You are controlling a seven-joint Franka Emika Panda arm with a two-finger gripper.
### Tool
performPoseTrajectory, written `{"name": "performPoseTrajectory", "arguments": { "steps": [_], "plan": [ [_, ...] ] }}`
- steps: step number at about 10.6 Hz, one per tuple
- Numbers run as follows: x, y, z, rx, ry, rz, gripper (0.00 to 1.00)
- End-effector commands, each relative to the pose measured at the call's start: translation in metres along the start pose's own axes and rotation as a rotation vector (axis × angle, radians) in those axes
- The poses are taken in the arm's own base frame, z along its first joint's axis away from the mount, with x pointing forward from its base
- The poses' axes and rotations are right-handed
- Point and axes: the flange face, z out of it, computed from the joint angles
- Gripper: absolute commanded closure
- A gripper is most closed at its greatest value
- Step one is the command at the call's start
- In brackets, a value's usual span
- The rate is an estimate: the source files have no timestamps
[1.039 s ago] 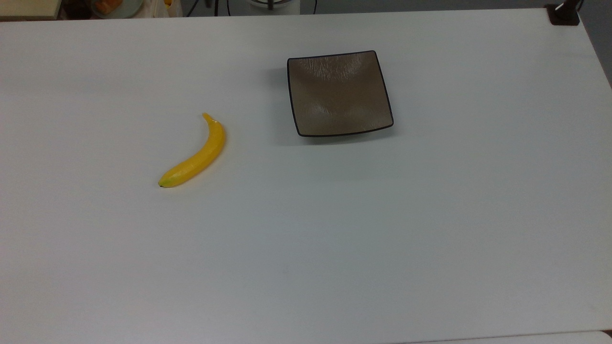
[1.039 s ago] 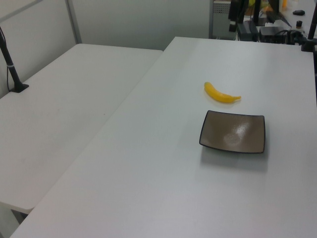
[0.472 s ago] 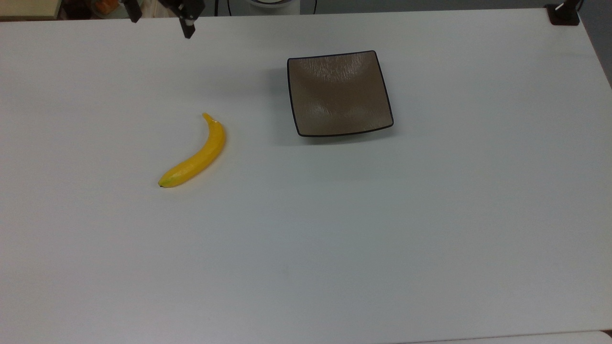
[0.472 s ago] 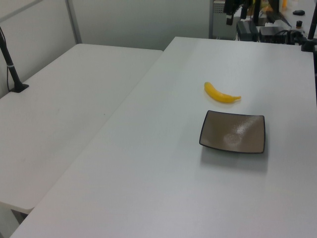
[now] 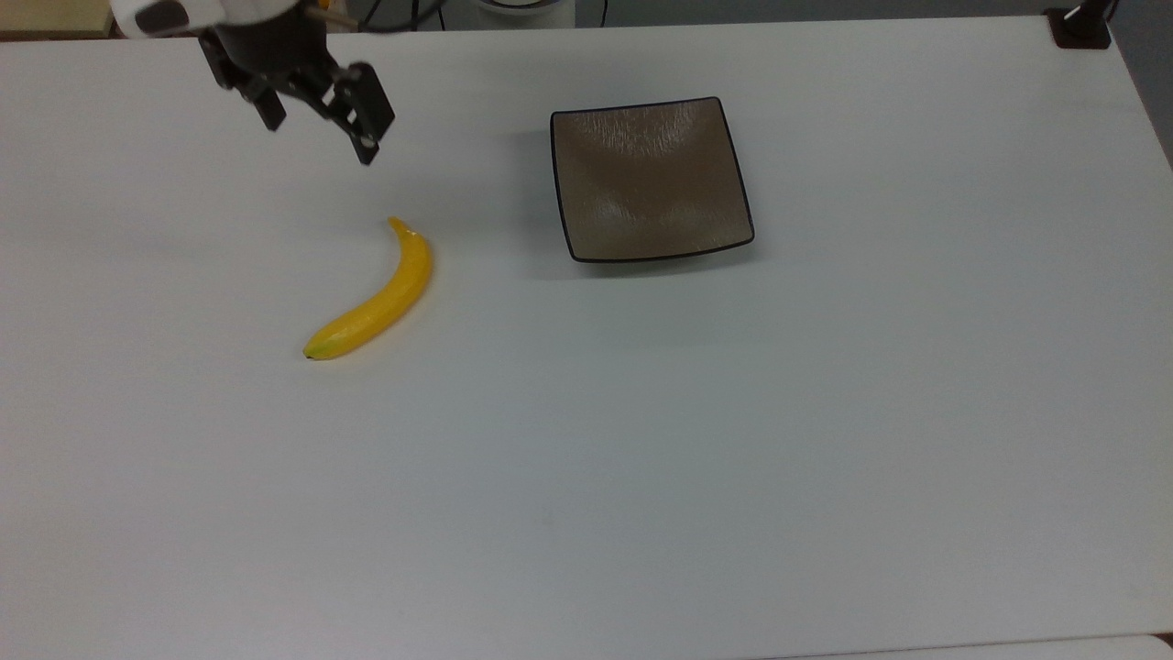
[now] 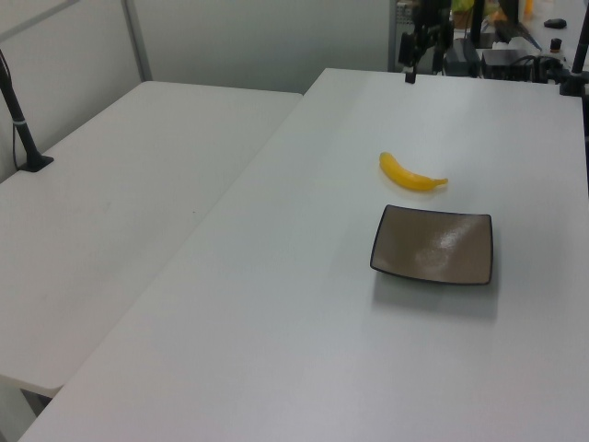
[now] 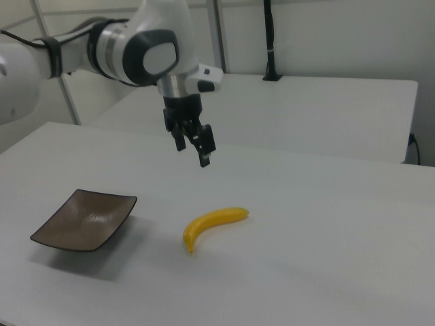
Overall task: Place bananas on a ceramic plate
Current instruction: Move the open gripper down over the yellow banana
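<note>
A yellow banana [image 5: 376, 307] lies flat on the white table [image 5: 641, 458], stem end toward the top view's upper right. A square brown-grey ceramic plate [image 5: 649, 179] with a dark rim sits empty to the top view's right of it. My gripper [image 5: 319, 137] hangs open above the table, beyond the banana's stem end, with nothing between its fingers. In the right view the gripper [image 7: 192, 153] hovers well above the banana [image 7: 214, 223], with the plate [image 7: 85, 221] on the right view's left. The left view has the banana [image 6: 409, 175] just beyond the plate [image 6: 433, 244], and the gripper [image 6: 409, 69] farther back.
A second white table [image 6: 120, 203] adjoins on the left view's left, carrying a black post [image 6: 18, 110]. A dark clamp [image 5: 1081, 23] sits at the top view's upper right corner. Dark equipment [image 6: 497, 55] stands past the table's far end in the left view.
The arm has come in from the top view's upper left and moved down toward the banana, fingers spread. Banana and plate have not moved.
</note>
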Motion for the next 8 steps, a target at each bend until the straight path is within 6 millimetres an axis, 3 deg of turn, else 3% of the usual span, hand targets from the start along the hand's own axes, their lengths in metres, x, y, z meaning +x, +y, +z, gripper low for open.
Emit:
{"name": "performPoseTrajectory", "arguments": {
  "steps": [1, 8],
  "plan": [
    [0.013, -0.001, 0.048, 0.02, -0.007, 0.036, 0.0],
    [0.033, -0.01, 0.159, 0.011, -0.01, 0.064, 0.0]
  ]
}}
